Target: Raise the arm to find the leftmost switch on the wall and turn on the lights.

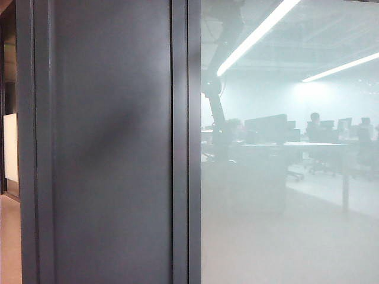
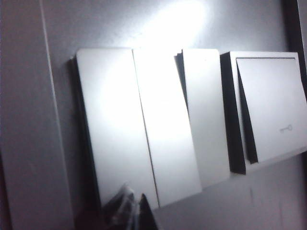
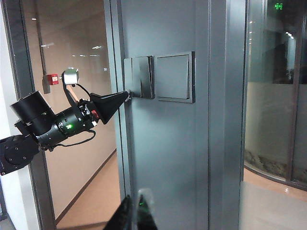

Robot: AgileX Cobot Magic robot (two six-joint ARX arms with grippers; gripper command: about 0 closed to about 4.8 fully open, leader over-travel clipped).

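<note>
We see the arm (image 3: 53,125) raised left of the wall switches, its left tool (image 3: 125,96) touching the leftmost switch (image 3: 128,76) at the lower edge; its fingers (image 2: 122,206) meet, closed on nothing. Right of that sits the single switch (image 3: 174,77). The right tool (image 3: 136,215) hangs below, fingers together.

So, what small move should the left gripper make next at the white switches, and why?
Probably a short push forward with the left gripper. Its closed tip sits at the lower edge of the leftmost white rocker switch on the grey metal pillar, apparently touching; whether it is pressed is unclear. The right gripper hangs back, away from the pillar.
</note>
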